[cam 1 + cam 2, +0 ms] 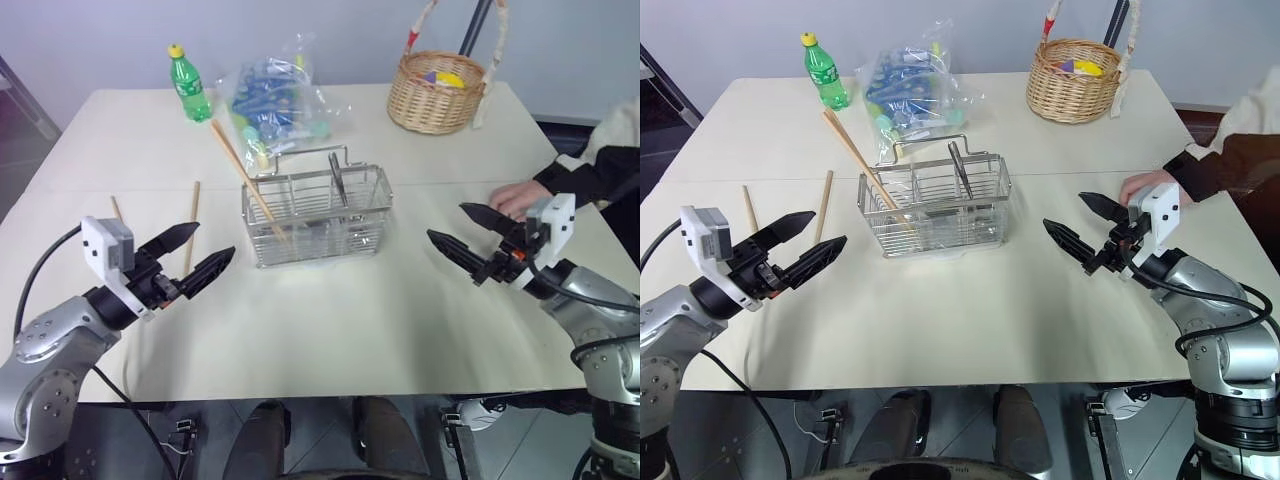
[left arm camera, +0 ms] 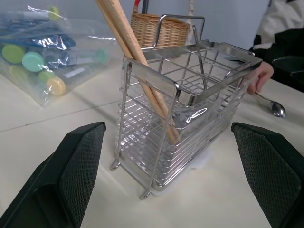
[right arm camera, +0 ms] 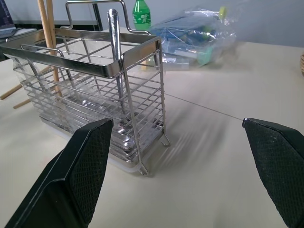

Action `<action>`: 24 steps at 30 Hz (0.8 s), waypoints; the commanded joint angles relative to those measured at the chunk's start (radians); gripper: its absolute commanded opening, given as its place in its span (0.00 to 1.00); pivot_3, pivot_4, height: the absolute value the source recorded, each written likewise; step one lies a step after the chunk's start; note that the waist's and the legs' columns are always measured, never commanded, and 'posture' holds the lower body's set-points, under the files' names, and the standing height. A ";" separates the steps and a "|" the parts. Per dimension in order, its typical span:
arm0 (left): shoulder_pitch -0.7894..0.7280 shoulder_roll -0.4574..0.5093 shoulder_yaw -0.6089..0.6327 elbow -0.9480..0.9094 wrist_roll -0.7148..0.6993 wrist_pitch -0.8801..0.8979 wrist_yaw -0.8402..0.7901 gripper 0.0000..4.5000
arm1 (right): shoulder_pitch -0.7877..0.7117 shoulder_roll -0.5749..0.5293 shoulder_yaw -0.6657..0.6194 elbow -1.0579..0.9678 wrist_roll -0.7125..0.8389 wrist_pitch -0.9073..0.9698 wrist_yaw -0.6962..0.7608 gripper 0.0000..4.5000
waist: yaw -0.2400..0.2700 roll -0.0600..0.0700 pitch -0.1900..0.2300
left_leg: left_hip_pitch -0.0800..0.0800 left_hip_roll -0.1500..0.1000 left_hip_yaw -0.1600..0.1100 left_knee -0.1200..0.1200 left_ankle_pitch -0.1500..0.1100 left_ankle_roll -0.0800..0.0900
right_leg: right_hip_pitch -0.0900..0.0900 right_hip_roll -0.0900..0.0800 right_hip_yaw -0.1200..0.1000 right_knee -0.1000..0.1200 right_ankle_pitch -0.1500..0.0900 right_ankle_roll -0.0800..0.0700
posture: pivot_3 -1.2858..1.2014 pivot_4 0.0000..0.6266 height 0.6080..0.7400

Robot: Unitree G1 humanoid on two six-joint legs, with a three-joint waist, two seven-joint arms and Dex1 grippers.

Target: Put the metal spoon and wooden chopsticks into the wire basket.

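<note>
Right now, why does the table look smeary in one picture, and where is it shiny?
In the right wrist view the table beside the wire basket is streaked, with the shadow of the basket's wires; the plastic bag behind looks soft. In the left wrist view, bright glints sit on the basket's wires and on the bag. In the left eye view, the basket casts a faint shadow.

Wire basket (image 2: 190,114) upright on the counter (image 2: 57,123), wooden chopsticks (image 2: 137,61) leaning inside it, metal spoon (image 2: 270,105) on the counter beyond the basket under a person's hand (image 2: 260,76), left hand's fingers (image 2: 71,175) spread wide before the basket
</note>
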 commanded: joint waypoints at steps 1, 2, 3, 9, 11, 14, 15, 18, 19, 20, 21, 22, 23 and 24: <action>-0.008 0.007 0.014 -0.017 0.019 -0.029 0.004 0.99 | -0.012 0.004 -0.006 -0.019 0.005 -0.009 -0.002 1.00 | 0.000 0.000 0.000 | 0.000 0.000 0.000 0.000 0.000 0.000 | 0.000 0.000 0.000 0.000 0.000 0.000 | 0.52 0.24 1.00; -0.010 0.004 0.016 -0.016 0.018 -0.027 0.009 0.99 | -0.012 0.004 -0.006 -0.018 0.005 -0.009 -0.002 1.00 | 0.000 0.000 0.000 | 0.000 0.000 0.000 0.000 0.000 0.000 | 0.000 0.000 0.000 0.000 0.000 0.000 | 0.52 0.24 1.00; -0.013 0.001 0.017 -0.014 0.015 -0.025 0.013 0.99 | -0.013 0.005 -0.005 -0.017 0.004 -0.009 -0.002 1.00 | 0.000 0.000 0.000 | 0.000 0.000 0.000 0.000 0.000 0.000 | 0.000 0.000 0.000 0.000 0.000 0.000 | 0.52 0.24 1.00; -0.014 0.006 0.025 -0.009 -0.004 -0.015 0.010 0.99 | -0.015 0.005 -0.003 -0.013 0.002 -0.012 -0.001 1.00 | 0.000 0.000 0.000 | 0.000 0.000 0.000 0.000 0.000 0.000 | 0.000 0.000 0.000 0.000 0.000 0.000 | 0.52 0.24 1.00; -0.014 0.006 0.026 -0.010 -0.007 -0.014 0.009 0.99 | -0.015 0.006 -0.002 -0.012 0.001 -0.013 -0.001 1.00 | 0.000 0.000 0.000 | 0.000 0.000 0.000 0.000 0.000 0.000 | 0.000 0.000 0.000 0.000 0.000 0.000 | 0.52 0.24 1.00; -0.014 0.006 0.025 -0.009 -0.008 -0.015 0.008 0.99 | -0.017 0.006 -0.001 -0.009 0.000 -0.014 0.001 1.00 | 0.000 0.000 0.000 | 0.000 0.000 0.000 0.000 0.000 0.000 | 0.000 0.000 0.000 0.000 0.000 0.000 | 0.52 0.24 1.00; -0.015 0.006 0.024 -0.008 -0.007 -0.015 0.008 0.99 | -0.018 0.006 0.000 -0.007 0.000 -0.015 0.001 1.00 | 0.000 0.000 0.000 | 0.000 0.000 0.000 0.000 0.000 0.000 | 0.000 0.000 0.000 0.000 0.000 0.000 | 0.52 0.24 1.00; -0.015 0.005 0.023 -0.009 -0.006 -0.017 0.008 0.99 | -0.019 0.006 0.002 -0.005 -0.001 -0.017 0.001 1.00 | 0.000 0.000 0.000 | 0.000 0.000 0.000 0.000 0.000 0.000 | 0.000 0.000 0.000 0.000 0.000 0.000 | 0.52 0.24 1.00; -0.015 0.004 0.024 -0.009 -0.008 -0.018 0.009 0.99 | -0.020 0.006 0.002 -0.004 -0.001 -0.017 0.001 1.00 | 0.000 0.000 0.000 | 0.000 0.000 0.000 0.000 0.000 0.000 | 0.000 0.000 0.000 0.000 0.000 0.000 | 0.52 0.24 1.00; -0.015 0.003 0.023 -0.010 -0.007 -0.018 0.009 0.99 | -0.021 0.007 0.003 -0.003 -0.001 -0.017 0.002 1.00 | 0.000 0.000 0.000 | 0.000 0.000 0.000 0.000 0.000 0.000 | 0.000 0.000 0.000 0.000 0.000 0.000 | 0.52 0.24 1.00; -0.015 0.002 0.023 -0.011 -0.008 -0.019 0.009 0.99 | -0.022 0.007 0.004 -0.002 -0.001 -0.018 0.002 1.00 | 0.000 0.000 0.000 | 0.000 0.000 0.000 0.000 0.000 0.000 | 0.000 0.000 0.000 0.000 0.000 0.000 | 0.52 0.24 1.00; -0.016 0.002 0.023 -0.011 -0.008 -0.019 0.010 0.99 | -0.023 0.007 0.004 -0.001 -0.001 -0.018 0.002 1.00 | 0.000 0.000 0.000 | 0.000 0.000 0.000 0.000 0.000 0.000 | 0.000 0.000 0.000 0.000 0.000 0.000 | 0.52 0.24 1.00; -0.016 0.002 0.023 -0.011 -0.007 -0.020 0.010 0.99 | -0.023 0.008 0.005 0.000 -0.001 -0.019 0.002 1.00 | 0.000 0.000 0.000 | 0.000 0.000 0.000 0.000 0.000 0.000 | 0.000 0.000 0.000 0.000 0.000 0.000 | 0.52 0.24 1.00; -0.016 0.002 0.023 -0.011 -0.007 -0.020 0.009 0.99 | -0.024 0.008 0.005 0.000 -0.001 -0.019 0.002 1.00 | 0.000 0.000 0.000 | 0.000 0.000 0.000 0.000 0.000 0.000 | 0.000 0.000 0.000 0.000 0.000 0.000 | 0.52 0.24 1.00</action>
